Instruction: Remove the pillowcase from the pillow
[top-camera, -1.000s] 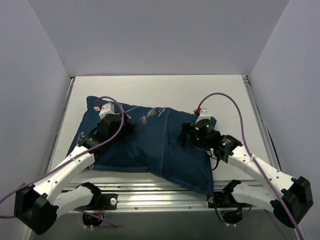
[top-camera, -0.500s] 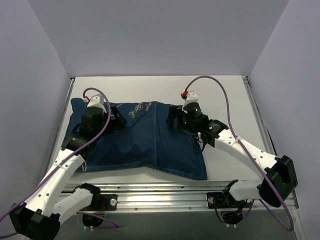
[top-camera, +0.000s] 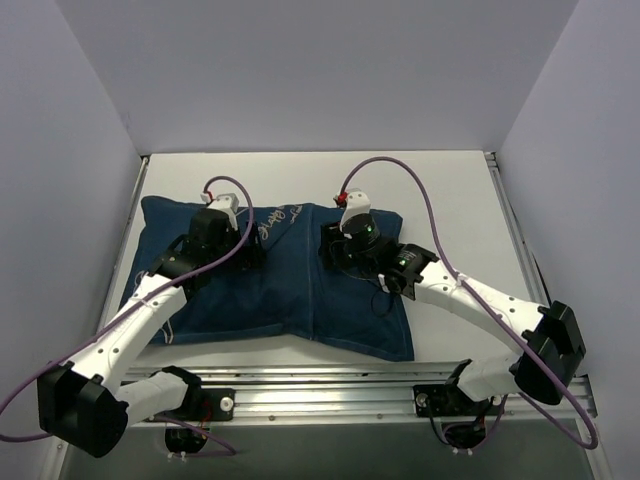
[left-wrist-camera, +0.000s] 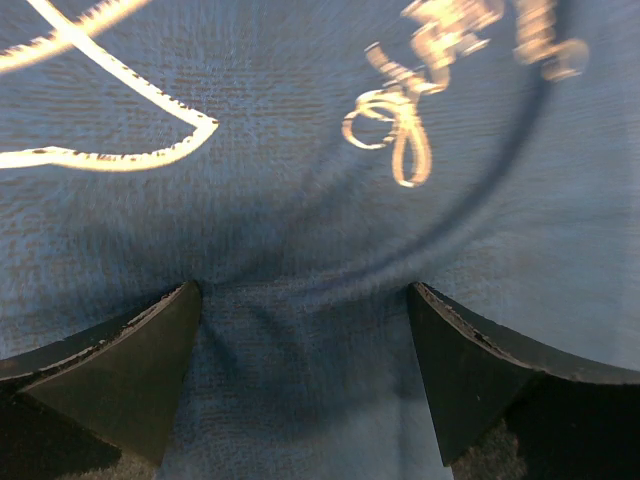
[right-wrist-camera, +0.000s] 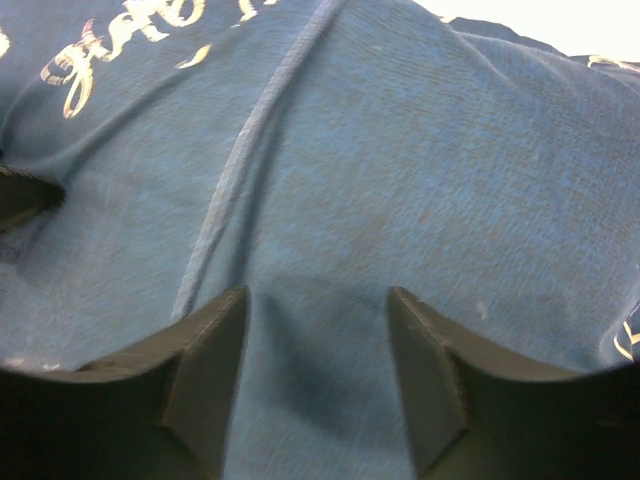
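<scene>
Pillowcase (top-camera: 285, 295) lies spread on the counter (top-camera: 450, 185), centre-left in the top view, with one corner trailing toward lower right. Left hand (top-camera: 248, 250) is down on its upper-left part: fingers (left-wrist-camera: 150, 370) spread wide, tips pressed into cloth near the lettering. Right hand (top-camera: 328, 252) is over the upper middle: fingers (right-wrist-camera: 205, 370) half spread, tips just above the cloth. A hump of cloth sits between them, no clear pinch.
</scene>
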